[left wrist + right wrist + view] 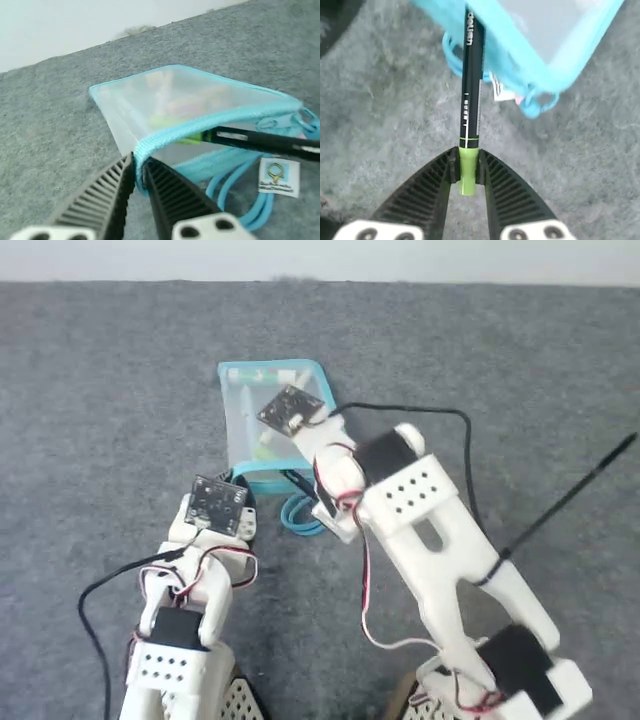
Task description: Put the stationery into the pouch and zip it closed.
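Right wrist view has your right gripper (466, 159) clamped on the green end of the pen (471, 90), whose other end runs into the mouth of the pouch (555, 35). Most of the pen is outside.

If you let go now, it could tip back out. If you push and the tip catches on the zipper band or on the items already inside, you would likely shove the whole pouch away across the mat (520, 360). You hold the pen only at its very end, so a sideways load could swing it in the jaws. The strap (235, 200) loops just near of the mouth and could snag.

Your left gripper (138, 164) is pinched on the mouth's edge at the pouch's near left corner. If that thin edge slips, the mouth will probably sag shut on the pen.

The pouch lies mid-table. Your right arm reaches in from the near right, wrist above the pouch's near right part. Your left arm stands short at the near left.
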Available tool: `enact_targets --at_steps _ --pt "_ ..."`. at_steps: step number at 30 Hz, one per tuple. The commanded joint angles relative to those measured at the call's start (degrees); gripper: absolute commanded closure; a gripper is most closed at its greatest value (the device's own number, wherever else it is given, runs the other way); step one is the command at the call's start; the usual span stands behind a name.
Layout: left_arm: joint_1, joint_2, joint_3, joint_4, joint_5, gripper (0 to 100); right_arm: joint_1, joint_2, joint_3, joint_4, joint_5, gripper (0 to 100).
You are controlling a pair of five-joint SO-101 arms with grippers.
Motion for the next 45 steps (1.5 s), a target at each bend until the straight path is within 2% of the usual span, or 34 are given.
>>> enact_targets --at_steps 1,4,8,12,17,24,32,38,45 --pt "5.4 -0.9 -2.2 1.3 -2.8 99 1.9 1.3 -6.7 0.3 -1.2 99.2" --pt "9.8 -0.9 -2.5 3.7 -4.1 99 4.1 3.6 -10.7 0.0 -3.6 99.2" --pt "12.1 -0.9 -2.5 3.8 -5.1 99 5.3 7.3 -15.4 0.0 -6.5 99.2" --pt "12.2 -0.9 -3.1 4.2 -5.9 99 3.6 12.1 -19.3 -0.1 -6.5 99.2" --pt "12.0 -0.9 -6.9 9.4 -5.6 99 3.0 17.9 -22.2 -3.8 -6.9 99.2" --pt "11.8 -0.9 -7.2 9.8 -5.6 99 2.1 23.3 -22.2 -8.7 -6.5 98.9" --pt "11.8 -0.9 -7.2 9.7 -5.5 99 0.9 23.1 -22.4 -10.4 -6.3 74.5" --pt "11.7 -0.9 -6.5 9.6 -5.5 99 1.3 15.7 -23.0 -4.5 -5.8 75.3" --pt "11.7 -0.9 -6.5 9.0 -5.5 99 3.0 -4.3 -15.2 0.6 -0.4 75.3"
